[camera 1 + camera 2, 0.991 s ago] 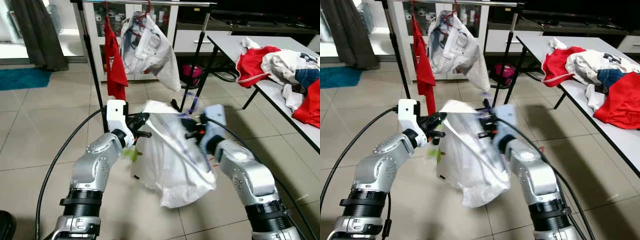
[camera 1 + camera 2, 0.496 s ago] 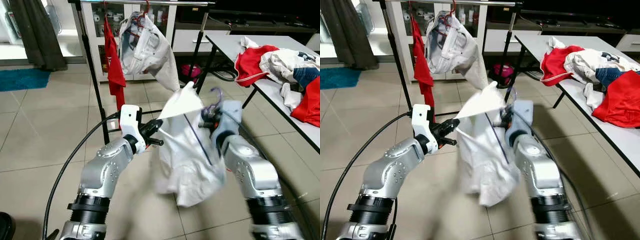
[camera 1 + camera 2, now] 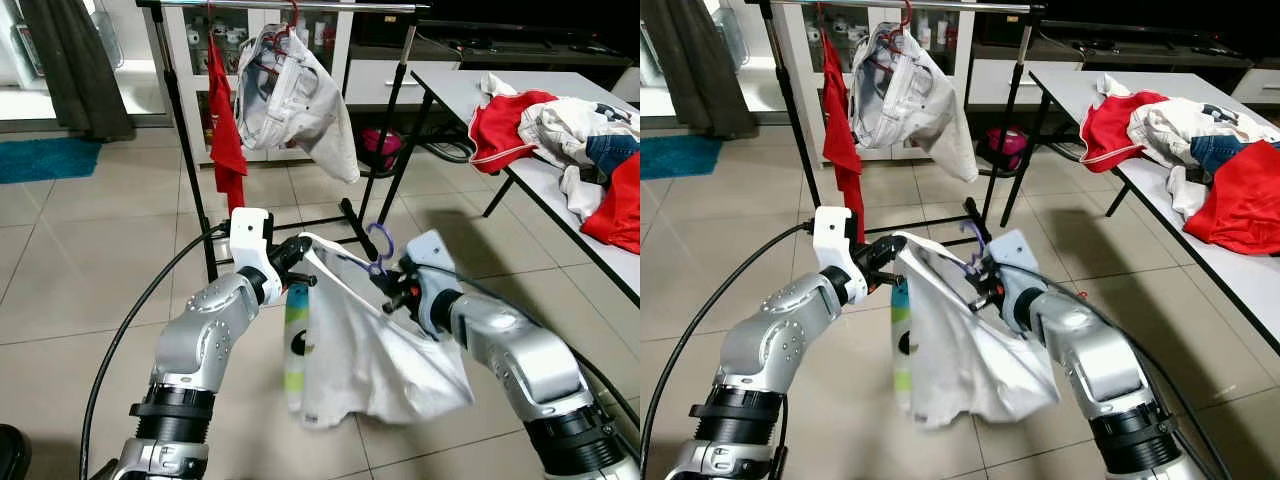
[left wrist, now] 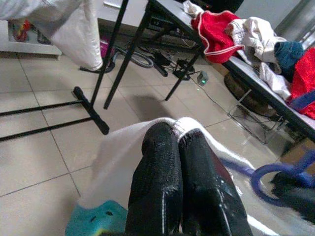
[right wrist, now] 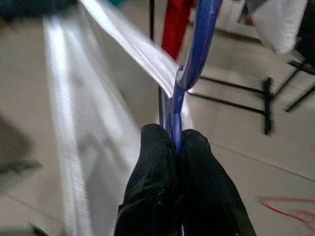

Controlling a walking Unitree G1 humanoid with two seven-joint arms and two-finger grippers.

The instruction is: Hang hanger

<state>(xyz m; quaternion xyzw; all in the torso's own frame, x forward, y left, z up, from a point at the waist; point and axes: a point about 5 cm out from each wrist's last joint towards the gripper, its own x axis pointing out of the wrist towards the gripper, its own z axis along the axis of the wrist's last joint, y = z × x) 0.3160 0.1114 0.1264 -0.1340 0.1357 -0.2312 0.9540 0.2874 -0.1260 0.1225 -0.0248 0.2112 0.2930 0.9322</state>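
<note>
A white T-shirt (image 3: 370,355) with a green print hangs on a purple hanger (image 3: 379,242) between my two arms, low over the tiled floor. My right gripper (image 3: 388,291) is shut on the purple hanger (image 5: 193,73) just below its hook. My left gripper (image 3: 296,262) is shut on the shirt's shoulder edge (image 4: 170,124). Beyond them stands a black clothes rack (image 3: 300,6) with a red garment (image 3: 224,125) and a white garment (image 3: 300,100) hanging from its rail.
A grey table (image 3: 470,95) on the right carries a pile of red, white and blue clothes (image 3: 565,130). The rack's black legs (image 3: 352,215) run along the floor ahead. A dark curtain (image 3: 70,60) and a blue mat (image 3: 45,155) lie at the far left.
Both grippers have stayed at about the same height, and the hanger hook now points up between them. The shirt has swung and now hangs flatter, its green print facing left.
</note>
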